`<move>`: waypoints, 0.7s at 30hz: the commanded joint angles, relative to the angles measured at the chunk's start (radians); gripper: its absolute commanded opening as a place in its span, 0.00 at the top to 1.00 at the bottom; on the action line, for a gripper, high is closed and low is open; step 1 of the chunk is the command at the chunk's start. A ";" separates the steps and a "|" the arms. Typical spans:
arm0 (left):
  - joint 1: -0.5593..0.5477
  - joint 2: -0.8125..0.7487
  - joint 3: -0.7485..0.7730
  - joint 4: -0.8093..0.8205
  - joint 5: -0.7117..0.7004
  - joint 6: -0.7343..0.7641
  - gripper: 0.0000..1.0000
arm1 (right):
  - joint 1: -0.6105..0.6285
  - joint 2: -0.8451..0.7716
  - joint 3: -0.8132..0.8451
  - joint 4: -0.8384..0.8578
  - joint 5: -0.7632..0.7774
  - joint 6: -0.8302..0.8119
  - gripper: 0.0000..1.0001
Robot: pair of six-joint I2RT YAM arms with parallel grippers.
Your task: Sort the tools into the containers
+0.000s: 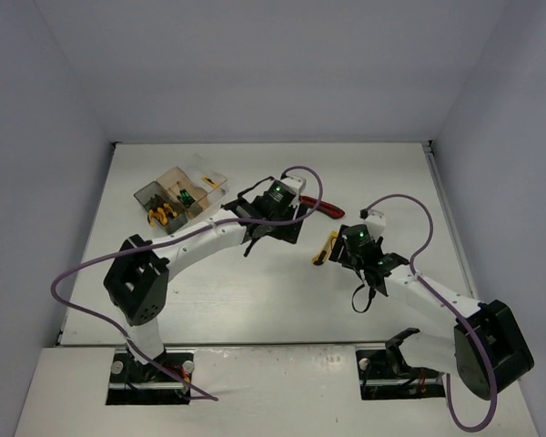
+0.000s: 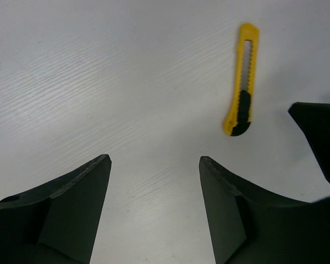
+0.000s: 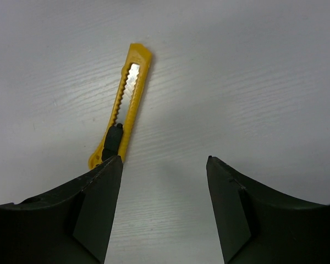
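A yellow utility knife (image 1: 325, 248) lies flat on the white table (image 1: 255, 291) between the two arms. In the right wrist view the yellow knife (image 3: 125, 104) lies just ahead of my left fingertip (image 3: 107, 170). My right gripper (image 3: 165, 158) is open with only bare table between its fingers. My left gripper (image 2: 155, 159) is also open and empty, and the yellow knife (image 2: 242, 82) lies ahead to its right. A red-black utility knife (image 1: 328, 211) lies just right of the left gripper (image 1: 271, 223). The containers (image 1: 184, 191) stand at the far left.
The bins hold yellow-handled pliers (image 1: 159, 216), a green-black tool (image 1: 187, 196) and a yellow tool (image 1: 214, 185). Part of the right arm's black gripper (image 2: 319, 135) shows at the right edge of the left wrist view. Purple cables (image 1: 300, 173) loop over both arms.
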 commanded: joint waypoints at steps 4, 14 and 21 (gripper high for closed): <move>-0.092 0.141 0.173 0.093 0.026 -0.028 0.38 | -0.095 -0.247 -0.076 -0.008 0.060 0.093 0.40; -0.127 0.351 0.361 0.076 0.043 -0.050 0.38 | -0.102 -0.610 -0.095 -0.140 0.064 0.084 0.40; -0.145 0.461 0.435 0.022 -0.017 -0.040 0.38 | -0.101 -0.624 -0.105 -0.163 0.034 0.086 0.40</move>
